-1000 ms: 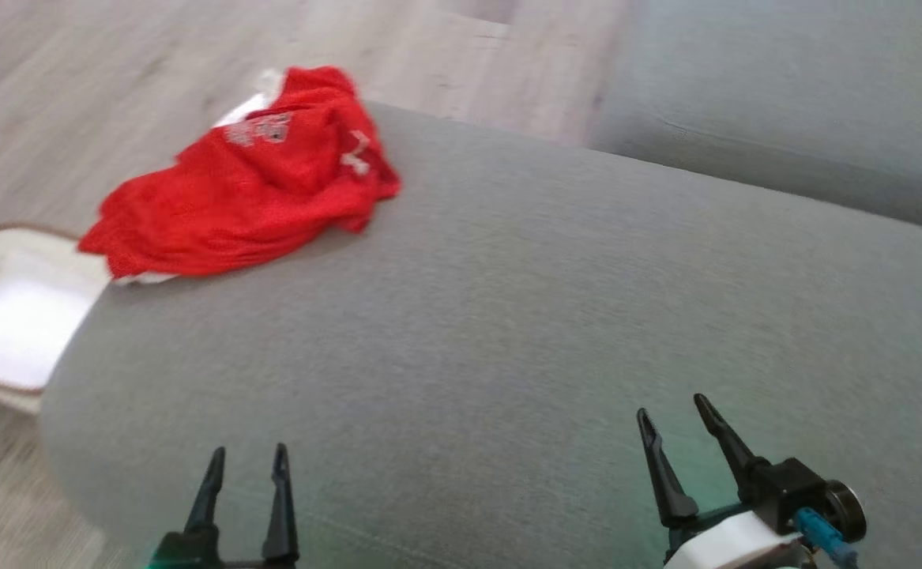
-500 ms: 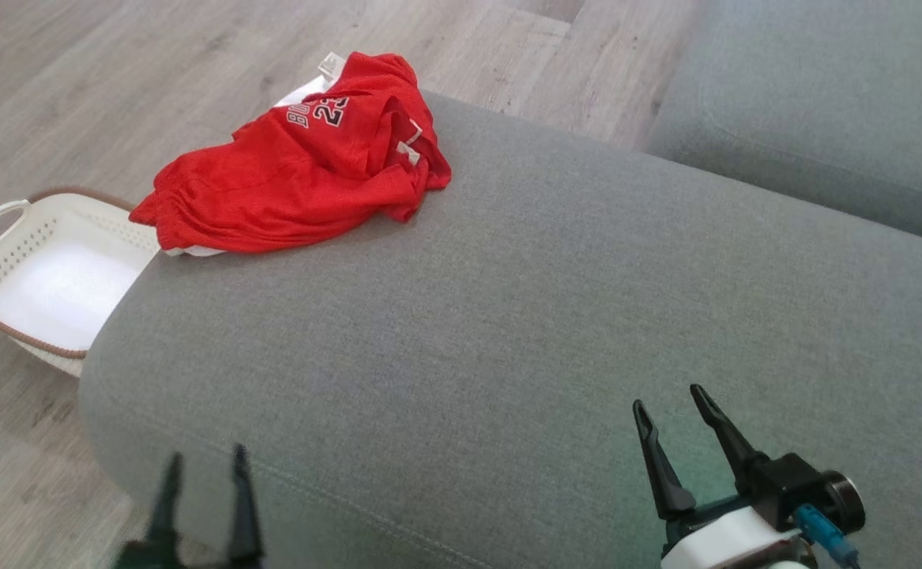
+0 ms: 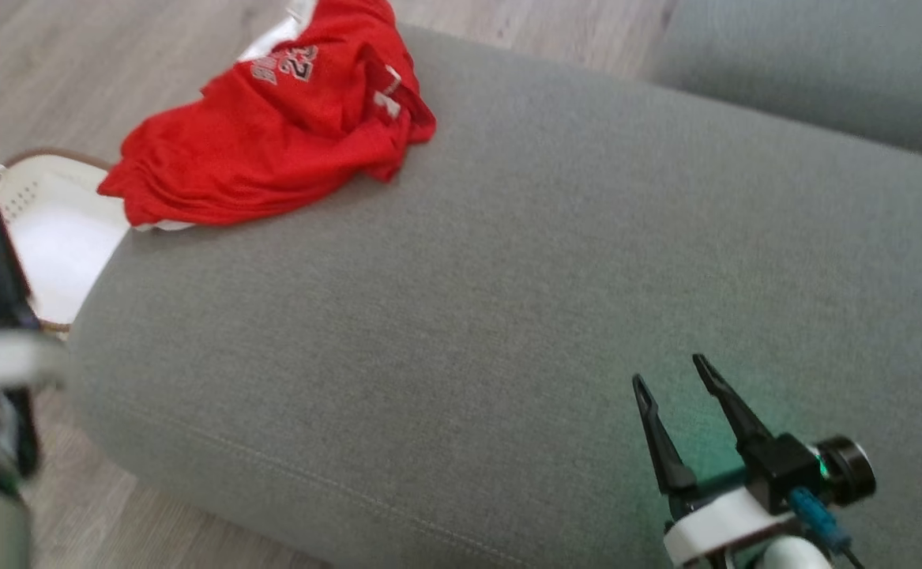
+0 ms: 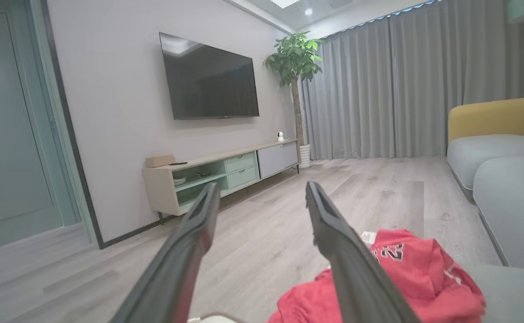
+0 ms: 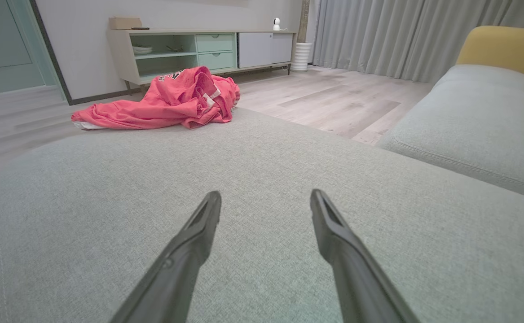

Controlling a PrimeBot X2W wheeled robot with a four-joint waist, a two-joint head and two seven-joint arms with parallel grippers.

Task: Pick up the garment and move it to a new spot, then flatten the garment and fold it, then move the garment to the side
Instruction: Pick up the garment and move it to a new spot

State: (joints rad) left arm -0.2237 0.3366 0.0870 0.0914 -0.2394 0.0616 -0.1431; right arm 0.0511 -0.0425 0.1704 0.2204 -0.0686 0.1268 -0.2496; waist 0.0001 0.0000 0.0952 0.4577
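Garment count is one: a single red garment [image 3: 271, 150] with white print lies crumpled on the far left corner of the grey sofa cushion [image 3: 508, 300], its far edge reaching out over the wooden floor [image 3: 58, 71]. We see one white basket [image 3: 58, 237] on the floor, just beside that same corner. We count two claws. The right claw [image 3: 670, 371] hovers over the near right part of the cushion, well apart from the garment, its two dark fingers spread wide and gripping nothing. The left claw [image 4: 262, 186] is off the cushion's left side near the basket, blurred in the head view. The left wrist view shows both its fingers wide apart with nothing between them, the garment lying past the finger on that view's right. A second grey cushion [image 3: 816, 79] sits at the far right.
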